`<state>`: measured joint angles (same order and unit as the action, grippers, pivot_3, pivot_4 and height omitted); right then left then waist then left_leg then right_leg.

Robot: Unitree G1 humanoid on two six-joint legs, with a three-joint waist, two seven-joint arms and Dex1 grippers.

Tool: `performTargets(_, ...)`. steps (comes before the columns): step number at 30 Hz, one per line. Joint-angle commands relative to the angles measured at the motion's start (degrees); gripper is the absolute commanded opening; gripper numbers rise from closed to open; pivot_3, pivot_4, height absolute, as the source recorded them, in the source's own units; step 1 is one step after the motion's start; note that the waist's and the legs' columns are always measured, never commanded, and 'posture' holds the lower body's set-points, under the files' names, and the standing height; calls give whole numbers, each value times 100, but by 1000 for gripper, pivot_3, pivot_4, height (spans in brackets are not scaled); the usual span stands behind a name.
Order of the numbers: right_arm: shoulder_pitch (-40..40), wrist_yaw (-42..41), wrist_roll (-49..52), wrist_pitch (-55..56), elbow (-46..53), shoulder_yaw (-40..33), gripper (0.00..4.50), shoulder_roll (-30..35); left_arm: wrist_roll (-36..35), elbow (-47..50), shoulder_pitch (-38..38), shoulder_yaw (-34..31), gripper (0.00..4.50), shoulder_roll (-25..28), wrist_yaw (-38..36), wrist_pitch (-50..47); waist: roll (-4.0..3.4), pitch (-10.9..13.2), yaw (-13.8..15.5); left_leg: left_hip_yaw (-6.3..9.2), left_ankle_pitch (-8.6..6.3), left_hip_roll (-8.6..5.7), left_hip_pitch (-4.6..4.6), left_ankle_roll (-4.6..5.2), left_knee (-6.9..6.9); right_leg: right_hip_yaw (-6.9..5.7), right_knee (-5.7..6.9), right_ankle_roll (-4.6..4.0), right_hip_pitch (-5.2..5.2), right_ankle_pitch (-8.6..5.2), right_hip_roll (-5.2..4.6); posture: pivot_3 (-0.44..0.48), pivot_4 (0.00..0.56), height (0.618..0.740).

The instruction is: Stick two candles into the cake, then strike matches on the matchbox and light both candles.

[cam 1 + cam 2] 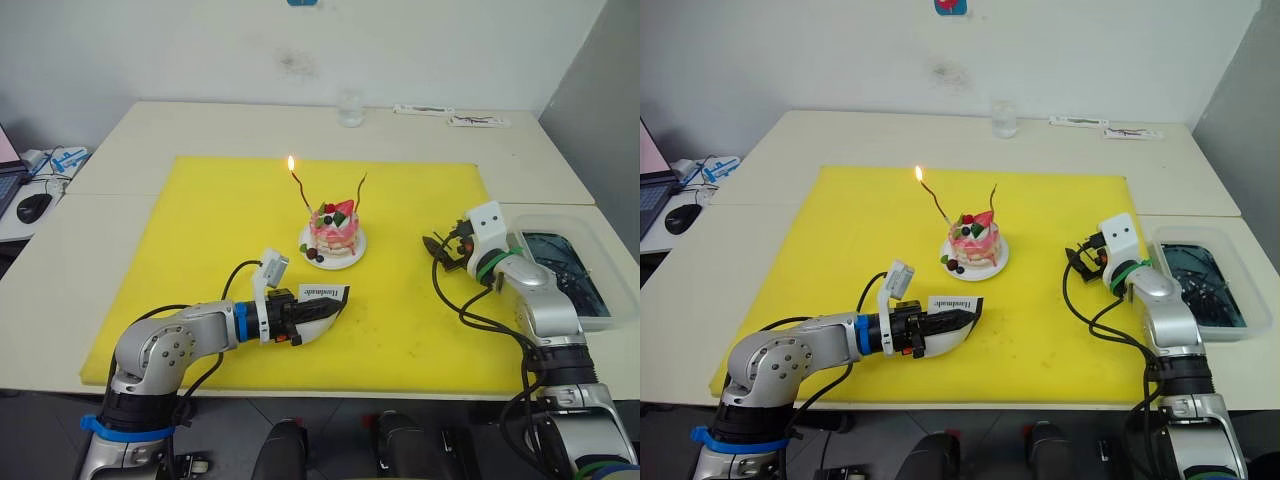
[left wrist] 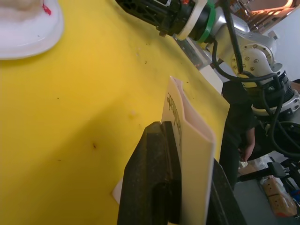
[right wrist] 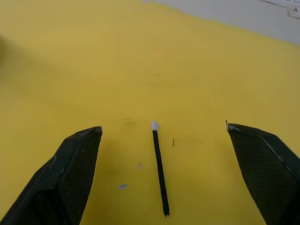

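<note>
Two candles stand in the cake [image 1: 334, 238]; the dark red candle [image 1: 300, 190] burns, the gold candle [image 1: 360, 190] is unlit. Left gripper [image 1: 325, 306] clamps the matchbox [image 1: 322, 292], cake just beyond its tips. Right gripper [image 3: 164, 140] spread wide, a match [image 3: 159, 167] lying between its fingers on the yellow mat [image 1: 200, 240]. Step judged: second lighting. Next: close on match, strike.

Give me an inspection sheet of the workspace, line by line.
Surface: yellow mat on pale table.
Job's things: cake holds both candles; dark red candle lit, yellowish-gold candle unlit. Match lies on the mat.
Clutter: glass, tray.
Grippers: left gripper shut on matchbox; right gripper open above the match.
Cables: black, along both forearms.
Surroundings: mouse, white wall.
</note>
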<state>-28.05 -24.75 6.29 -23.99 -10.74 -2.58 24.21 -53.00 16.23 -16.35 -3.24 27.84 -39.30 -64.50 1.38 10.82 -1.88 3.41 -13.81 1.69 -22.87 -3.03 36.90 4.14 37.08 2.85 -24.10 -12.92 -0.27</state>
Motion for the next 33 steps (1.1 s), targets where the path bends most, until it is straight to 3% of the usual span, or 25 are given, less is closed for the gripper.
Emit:
performTargets(1, -123, 185, -82, 139, -24, -45, 4474, -55, -154, 221, -26, -64, 0, 8, 5, -3, 0, 0, -2, 0, 0, 0, 1, 0, -1, 0, 1, 2, 0, 1, 0, 0, 150, 740)
performTargets(5, -99, 261, -84, -64, -14, -42, 3648, -126, -149, 220, -32, -73, 0, 24, 13, -3, 0, 0, -4, 1, 0, 0, 1, 0, -1, 0, 2, 6, 0, 3, 1, 0, 150, 740)
performTargets(12, -65, 401, -82, -630, 219, -48, 1182, -167, -151, 230, -31, -80, 0, 25, 27, 5, 0, 0, 4, 2, 0, 0, 2, 0, 4, 0, 2, 3, 3, 2, 0, 0, 150, 740)
performTargets(16, 38, 379, -18, -904, 527, -39, 30, -192, -145, 240, -12, -78, 0, 20, 44, 23, -1, 0, 4, 2, 0, 0, 2, 0, 4, 0, 1, 4, 4, 3, 0, 0, 150, 740)
performTargets(22, 230, 254, 197, -1366, 1356, -84, 30, -152, -141, 256, 4, -91, 0, 43, 45, 28, -1, 0, 2, 4, 0, 0, 0, 0, -2, -2, 2, 6, 1, 3, 1, 0, 150, 740)
performTargets(29, 1374, -122, 932, -2733, 3973, -205, 30, 282, -192, 267, 16, -145, 0, 90, 47, -1, -2, 0, 8, 9, 0, 1, -2, 0, -4, -5, 1, 4, -2, 1, 1, 0, 150, 740)
performTargets(33, 1957, 38, 1058, -3000, 4749, -209, 30, 266, -223, 244, 3, -142, 0, 109, 51, -21, -2, 0, -3, 7, 0, 2, 0, 0, -4, -4, 1, -19, -2, -13, 2, 0, 150, 740)
